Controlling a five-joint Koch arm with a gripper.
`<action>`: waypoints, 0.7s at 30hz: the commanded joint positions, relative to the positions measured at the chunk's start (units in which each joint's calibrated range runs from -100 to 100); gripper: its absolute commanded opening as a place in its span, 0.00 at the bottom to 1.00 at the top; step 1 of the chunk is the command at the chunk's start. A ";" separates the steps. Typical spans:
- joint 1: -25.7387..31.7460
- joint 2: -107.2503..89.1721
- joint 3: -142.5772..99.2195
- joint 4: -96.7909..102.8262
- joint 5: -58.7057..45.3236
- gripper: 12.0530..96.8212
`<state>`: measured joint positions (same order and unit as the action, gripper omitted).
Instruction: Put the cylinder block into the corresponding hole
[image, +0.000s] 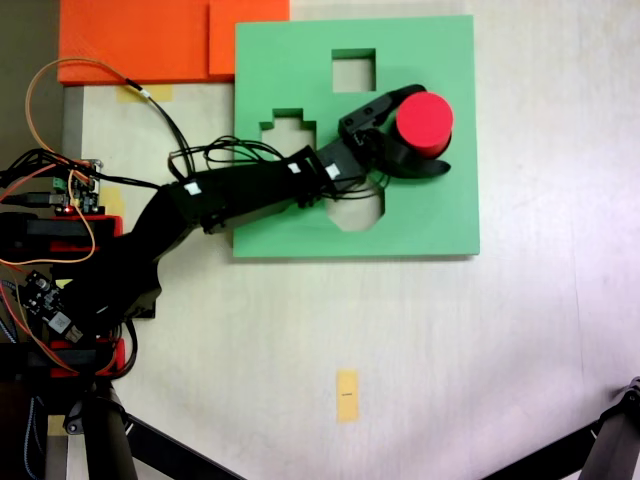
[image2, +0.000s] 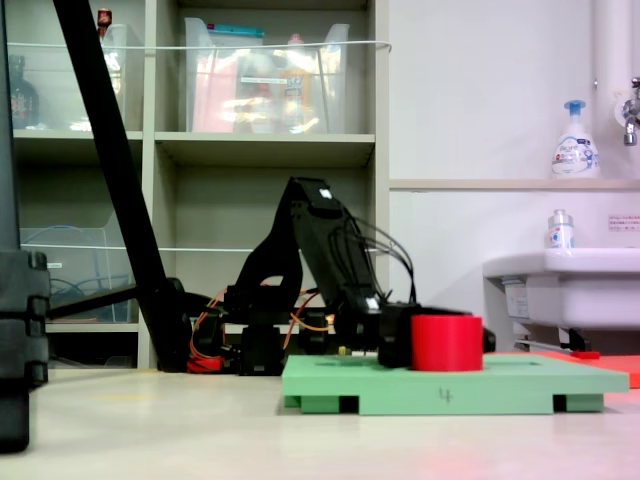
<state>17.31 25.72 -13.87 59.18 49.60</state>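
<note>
One big green foam board (image: 290, 85) takes up part of the table, with square, stepped and octagon-ish cutouts showing. The black arm (image: 240, 190) reaches across it from the left in the top-down fixed view. Its gripper (image: 432, 128) is opening around the cylinder block (image: 424, 118) near the board's right side. From the low fixed view, the block (image2: 447, 343) looks like it's resting on the board, though that's hard to call.

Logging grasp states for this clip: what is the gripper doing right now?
Gripper: opening around the cylinder block, its jaws on either side of it, above the green board.
</note>
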 joint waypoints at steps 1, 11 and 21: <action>-0.05 -3.65 -0.49 4.42 0.29 0.78; -0.59 -54.21 -28.11 2.02 -3.96 0.95; -7.42 -118.60 -41.07 -35.06 -18.32 0.38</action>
<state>11.40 -86.18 -55.90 23.15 35.92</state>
